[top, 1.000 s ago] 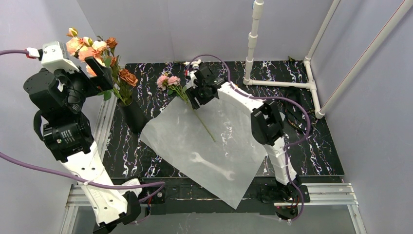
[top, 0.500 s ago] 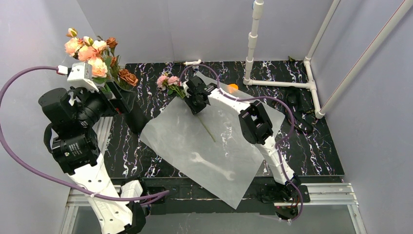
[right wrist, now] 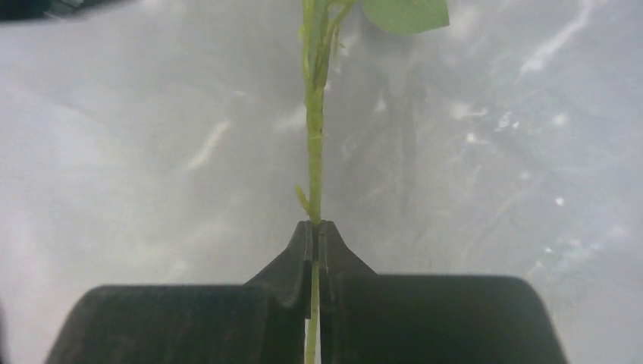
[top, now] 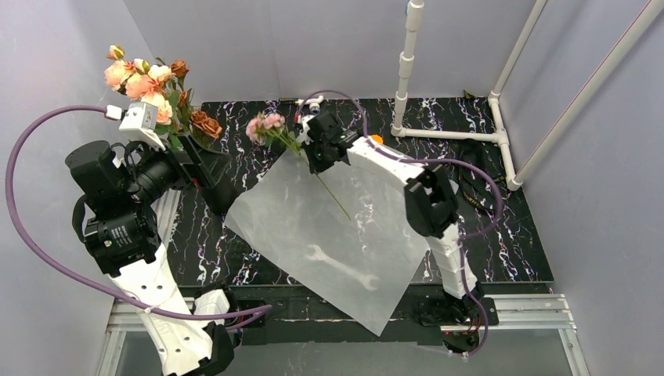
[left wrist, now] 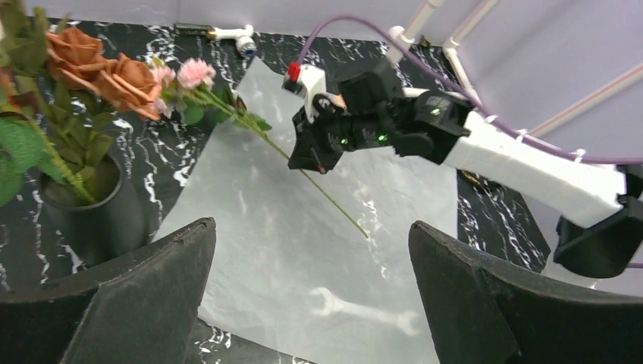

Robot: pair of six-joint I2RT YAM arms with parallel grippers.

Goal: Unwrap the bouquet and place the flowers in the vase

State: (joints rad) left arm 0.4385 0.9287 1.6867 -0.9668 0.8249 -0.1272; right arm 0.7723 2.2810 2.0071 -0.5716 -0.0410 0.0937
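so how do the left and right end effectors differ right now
The left end effector is wide open and empty; the right end effector is shut on the pink flower's stem. The left one hovers near the vase; the right one is over the white paper. Both have black fingers.

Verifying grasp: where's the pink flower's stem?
Top view, centre-back: stem pinched in the right end effector over the far corner of the white wrap sheet, blooms pointing left toward the vase.
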